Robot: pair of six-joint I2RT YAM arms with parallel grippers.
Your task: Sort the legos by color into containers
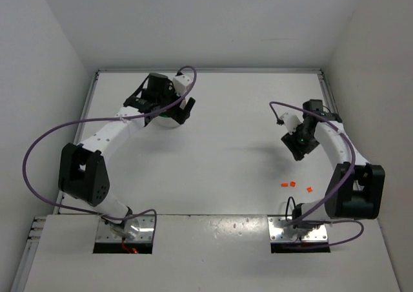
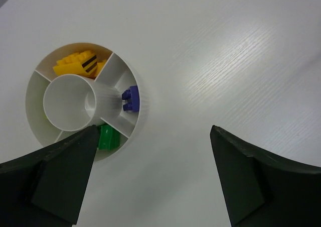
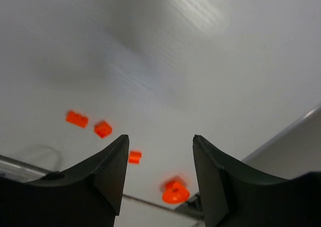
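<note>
Left of centre on the table (image 1: 226,130), the left end effector (image 2: 154,131) hangs open and empty above the white dish (image 2: 143,104). The dish holds yellow bricks (image 2: 80,64), a blue brick (image 2: 130,99) and a green brick (image 2: 108,136) in separate sections. Over on the right, the right end effector (image 3: 160,139) is about half open with nothing in it, raised off the table. The loose orange bricks (image 3: 76,118) and the rounder orange piece (image 3: 175,192) lie on the table back toward that arm's base, well apart from the dish. The right arm is plainly nearer to them; I judge it must draw back and descend.
</note>
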